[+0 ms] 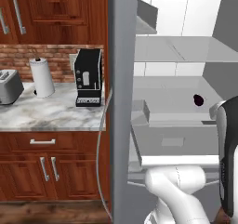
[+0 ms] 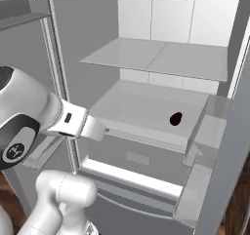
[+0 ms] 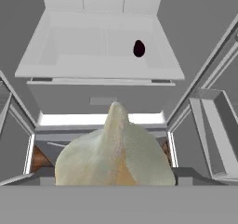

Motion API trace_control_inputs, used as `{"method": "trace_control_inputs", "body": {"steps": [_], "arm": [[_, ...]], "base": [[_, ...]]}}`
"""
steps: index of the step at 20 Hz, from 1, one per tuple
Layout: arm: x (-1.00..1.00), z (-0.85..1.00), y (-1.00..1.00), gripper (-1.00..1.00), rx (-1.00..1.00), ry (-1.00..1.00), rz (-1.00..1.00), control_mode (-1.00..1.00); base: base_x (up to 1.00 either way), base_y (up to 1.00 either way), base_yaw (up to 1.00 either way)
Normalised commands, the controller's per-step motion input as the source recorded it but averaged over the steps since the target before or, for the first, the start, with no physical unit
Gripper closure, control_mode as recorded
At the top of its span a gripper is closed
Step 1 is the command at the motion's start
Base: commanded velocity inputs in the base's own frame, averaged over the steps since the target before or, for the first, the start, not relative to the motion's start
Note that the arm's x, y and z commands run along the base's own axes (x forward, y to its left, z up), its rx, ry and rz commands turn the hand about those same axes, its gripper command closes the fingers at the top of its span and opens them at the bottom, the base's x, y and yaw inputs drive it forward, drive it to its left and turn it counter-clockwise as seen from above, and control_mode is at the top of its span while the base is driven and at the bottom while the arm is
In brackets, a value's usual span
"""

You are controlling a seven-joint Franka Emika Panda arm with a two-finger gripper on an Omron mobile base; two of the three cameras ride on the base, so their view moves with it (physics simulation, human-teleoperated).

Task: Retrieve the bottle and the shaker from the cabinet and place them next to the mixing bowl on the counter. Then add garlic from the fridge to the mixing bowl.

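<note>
Marble countertop (image 1: 51, 112) with grey veining sits at 9 o'clock in the left base view, bearing a metal toaster (image 1: 9, 86), paper roll (image 1: 42, 77) and black coffee machine (image 1: 88, 77). The grey fridge (image 2: 161, 58) stands open; a dark oval lump (image 2: 176, 118) rests on its smooth shelf. The hand view alone shows the papery, bulbous garlic (image 3: 116, 153) at 6 o'clock, held in the gripper, jaws spread wide around it.

No readable text, label, brand or number shows anywhere.

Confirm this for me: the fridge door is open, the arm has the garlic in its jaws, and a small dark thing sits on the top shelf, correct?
Not quite. The small dark thing sits on the lower shelf, not the top one, as the right base view shows. The fridge is open, and the garlic fills the hand view right at the jaws.
</note>
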Motion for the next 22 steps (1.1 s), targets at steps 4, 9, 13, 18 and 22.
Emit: {"method": "trace_control_inputs", "body": {"steps": [4, 9, 13, 18, 22], "arm": [[0.00, 0.00, 0.00, 1.00, 0.00, 0.00, 0.00, 1.00], [0.00, 0.00, 0.00, 1.00, 0.00, 0.00, 0.00, 1.00], [0.00, 0.00, 0.00, 1.00, 0.00, 0.00, 0.00, 1.00], [0.00, 0.00, 0.00, 1.00, 0.00, 0.00, 0.00, 1.00], [0.00, 0.00, 0.00, 1.00, 0.00, 0.00, 0.00, 1.00]], "base": [[-1.00, -0.09, 0.00], [-1.00, -0.04, 0.00], [-0.83, 0.20, 0.01], [-0.14, 0.79, 0.08], [0.02, 0.96, 0.29]]}}
